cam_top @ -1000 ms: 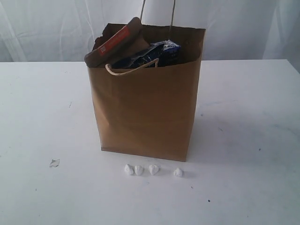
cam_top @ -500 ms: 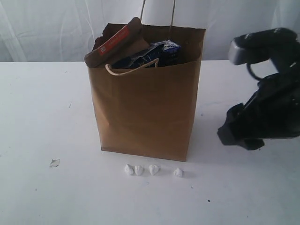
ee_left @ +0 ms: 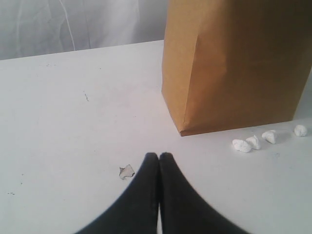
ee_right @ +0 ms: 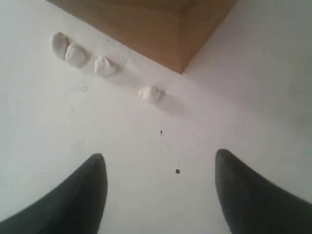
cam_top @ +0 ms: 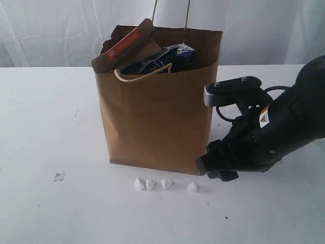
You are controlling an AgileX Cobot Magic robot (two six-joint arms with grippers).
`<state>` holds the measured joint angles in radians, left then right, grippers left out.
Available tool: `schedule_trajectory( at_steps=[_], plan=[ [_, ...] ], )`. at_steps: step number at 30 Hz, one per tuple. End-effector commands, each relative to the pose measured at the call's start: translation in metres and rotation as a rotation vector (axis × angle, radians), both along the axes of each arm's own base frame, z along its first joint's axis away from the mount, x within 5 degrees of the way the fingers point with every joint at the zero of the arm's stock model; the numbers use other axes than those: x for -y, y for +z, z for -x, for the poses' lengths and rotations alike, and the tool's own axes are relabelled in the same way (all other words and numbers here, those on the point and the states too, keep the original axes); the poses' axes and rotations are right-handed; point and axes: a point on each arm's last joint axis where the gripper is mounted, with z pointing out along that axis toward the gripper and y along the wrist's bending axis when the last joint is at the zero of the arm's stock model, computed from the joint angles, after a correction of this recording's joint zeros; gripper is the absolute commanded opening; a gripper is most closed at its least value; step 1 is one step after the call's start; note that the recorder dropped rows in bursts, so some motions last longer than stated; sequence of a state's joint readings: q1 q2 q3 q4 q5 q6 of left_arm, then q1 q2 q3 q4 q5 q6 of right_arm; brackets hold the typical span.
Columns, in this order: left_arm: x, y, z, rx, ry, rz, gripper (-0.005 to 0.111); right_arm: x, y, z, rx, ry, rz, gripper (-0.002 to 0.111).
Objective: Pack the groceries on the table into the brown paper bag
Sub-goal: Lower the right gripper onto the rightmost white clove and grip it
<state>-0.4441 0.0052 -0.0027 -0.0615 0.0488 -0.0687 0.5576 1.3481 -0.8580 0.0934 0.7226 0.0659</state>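
Observation:
The brown paper bag stands upright mid-table. Groceries poke out of its top: a brown pouch with an orange-red label and a blue and white packet. No other groceries show on the table. My right gripper hangs low by the bag's front right corner. In the right wrist view the right gripper is open, with only bare table between its fingers. My left gripper is shut and empty over the table, short of the bag; the exterior view does not show it.
Several small white crumbs lie in a row in front of the bag, also as crumbs and crumbs in the wrist views. A small clear scrap lies front left, close to the left fingertips as scrap. White curtain behind.
My right arm came in from the right edge and moved left and down to the bag's front right corner. The bag, crumbs and scrap have not moved.

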Motion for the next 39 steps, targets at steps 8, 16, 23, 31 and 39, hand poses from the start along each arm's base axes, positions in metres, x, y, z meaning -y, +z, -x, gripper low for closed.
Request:
schedule_trajectory(
  at_steps=[8, 16, 23, 31, 39],
  plan=[
    [0.000, 0.000, 0.000, 0.000, 0.003, 0.012, 0.000, -0.003, -0.034, -0.006, -0.021, -0.093, -0.025, 0.058],
    [0.000, 0.000, 0.000, 0.000, 0.003, 0.012, 0.000, -0.009, -0.064, -0.017, -0.080, -0.103, 0.014, 0.058],
    [0.000, 0.000, 0.000, 0.000, 0.003, 0.012, 0.000, -0.022, -0.078, -0.021, -0.098, -0.085, 0.019, 0.058],
    [0.000, 0.000, 0.000, 0.000, 0.003, 0.012, 0.000, -0.046, -0.091, -0.040, -0.103, -0.059, 0.022, 0.053],
    [0.000, 0.000, 0.000, 0.000, 0.003, 0.012, 0.000, -0.050, -0.106, -0.047, -0.090, -0.064, 0.019, 0.044]
  ],
)
